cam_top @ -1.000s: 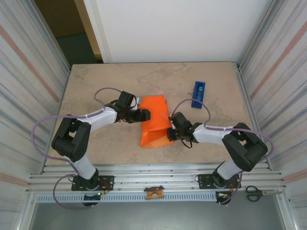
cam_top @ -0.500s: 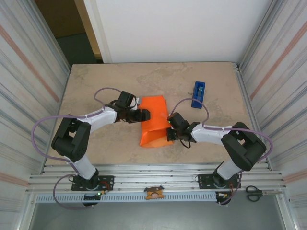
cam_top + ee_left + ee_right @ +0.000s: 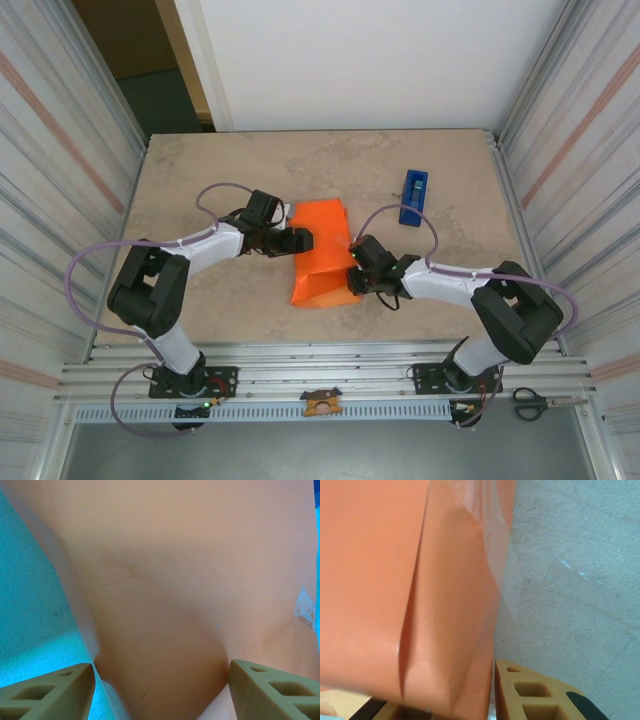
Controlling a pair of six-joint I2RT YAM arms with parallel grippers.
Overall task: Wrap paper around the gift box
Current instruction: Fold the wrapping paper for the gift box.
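The orange paper [image 3: 322, 250] lies folded into a parcel at the table's middle, and the gift box is hidden inside it. My left gripper [image 3: 303, 240] holds the parcel's left side. In the left wrist view its tan fingers [image 3: 50, 695] stand wide, pressed against both sides of the wrapped bulk [image 3: 165, 580]. My right gripper [image 3: 352, 272] is at the parcel's lower right edge. In the right wrist view a loose fold of the paper [image 3: 445, 645] sits between its jaws, which are slightly open, a thin gap beside the right finger [image 3: 530, 695].
A blue tape dispenser [image 3: 412, 196] stands at the back right of the table. Clear tape sticks on the paper's edge [image 3: 505, 575]. Scissors [image 3: 530, 403] lie on the rail at the near right. Bare stone-look tabletop [image 3: 220, 170] surrounds the parcel.
The right gripper has shifted slightly left along the parcel's lower right edge and its jaws have loosened on the fold. The left gripper and the parcel have stayed put.
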